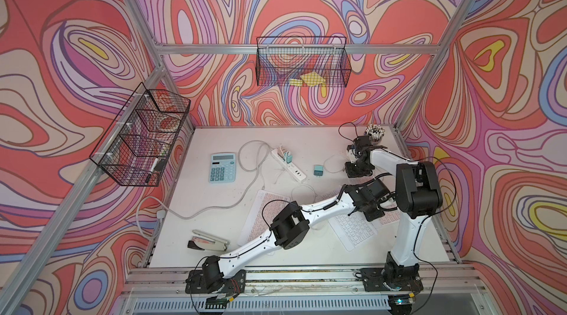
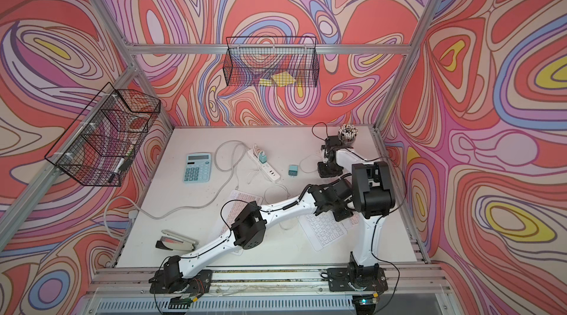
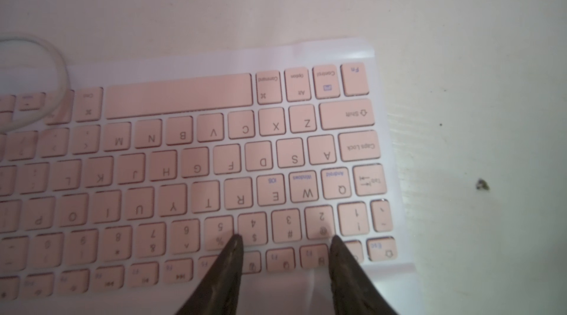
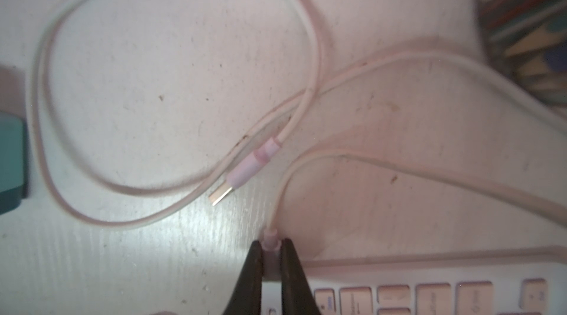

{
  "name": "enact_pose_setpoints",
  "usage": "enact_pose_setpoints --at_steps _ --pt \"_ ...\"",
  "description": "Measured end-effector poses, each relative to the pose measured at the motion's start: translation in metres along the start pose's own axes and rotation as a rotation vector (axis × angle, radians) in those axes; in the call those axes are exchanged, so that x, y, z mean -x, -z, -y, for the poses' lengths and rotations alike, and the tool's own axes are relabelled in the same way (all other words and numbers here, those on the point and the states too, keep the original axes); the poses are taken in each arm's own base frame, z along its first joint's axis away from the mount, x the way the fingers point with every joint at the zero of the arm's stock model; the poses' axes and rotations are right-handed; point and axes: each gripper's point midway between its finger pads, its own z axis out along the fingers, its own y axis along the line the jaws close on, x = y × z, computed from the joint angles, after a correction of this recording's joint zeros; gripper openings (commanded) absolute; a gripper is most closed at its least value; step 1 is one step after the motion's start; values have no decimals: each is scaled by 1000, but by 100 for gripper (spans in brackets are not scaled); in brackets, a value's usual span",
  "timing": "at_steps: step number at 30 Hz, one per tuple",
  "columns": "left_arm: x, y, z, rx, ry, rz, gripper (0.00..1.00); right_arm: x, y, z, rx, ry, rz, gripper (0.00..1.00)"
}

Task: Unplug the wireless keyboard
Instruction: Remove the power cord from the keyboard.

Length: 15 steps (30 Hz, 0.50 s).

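right gripper (image 4: 271,247) pinching the plug (image 4: 270,236) at the far edge of the keyboard (image 4: 429,292)

the pink keyboard is lying near right on the table (image 1: 306,138), its long axis running roughly front to back. the plug is sitting at its far edge, with the cable (image 4: 283,190) trailing away toward the far side. the right jaws are clamping the plug, and the fingers are hiding the joint itself. the left gripper (image 3: 287,240), jaws partly apart and gripping nothing, is hanging over the number row. the plug is pointing straight out from the edge, so a far-side pull by the right arm looks likely.
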Motion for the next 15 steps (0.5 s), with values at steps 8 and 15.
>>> enact_pose_setpoints --at_steps 8,15 --pt "0 0 0 -13 4 2 46 1 -1 -5 -98 104 -6 4" --pt "-1 0 -5 -10 10 2 45 5 -2 -14 -140 156 -22 4"
